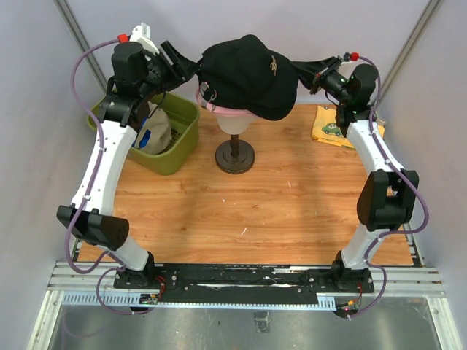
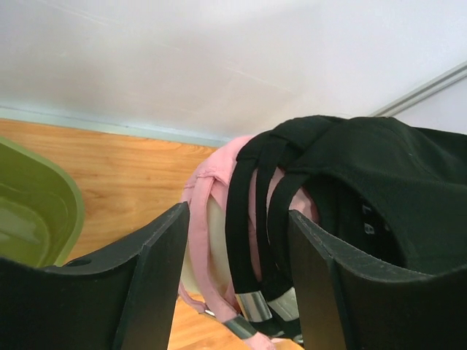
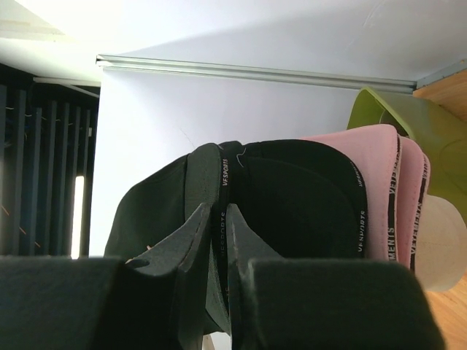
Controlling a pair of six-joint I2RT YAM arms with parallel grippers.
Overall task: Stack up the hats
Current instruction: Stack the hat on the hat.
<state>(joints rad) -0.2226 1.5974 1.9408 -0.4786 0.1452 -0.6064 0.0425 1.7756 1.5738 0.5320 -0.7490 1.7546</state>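
Observation:
A stack of hats sits on the cream mannequin head [image 1: 235,125]: a black hat [image 1: 244,73] on top, and a pink hat [image 1: 222,111] whose rim shows beneath. In the left wrist view the pink strap [image 2: 201,189] and two black straps [image 2: 244,197] hang between the spread fingers of my left gripper [image 2: 237,219], at the back of the stack [image 1: 182,69]; I cannot tell whether they touch. My right gripper [image 3: 217,211] is shut on the black hat's brim [image 3: 292,204], on the stack's right side [image 1: 300,73]. A beige hat [image 1: 157,131] with blue patches lies in the bin.
The olive-green bin [image 1: 182,142] stands at the back left, under the left arm. The head's dark round stand [image 1: 235,157] rests on the wooden table. A yellow cloth [image 1: 328,124] lies at the back right beside the right arm.

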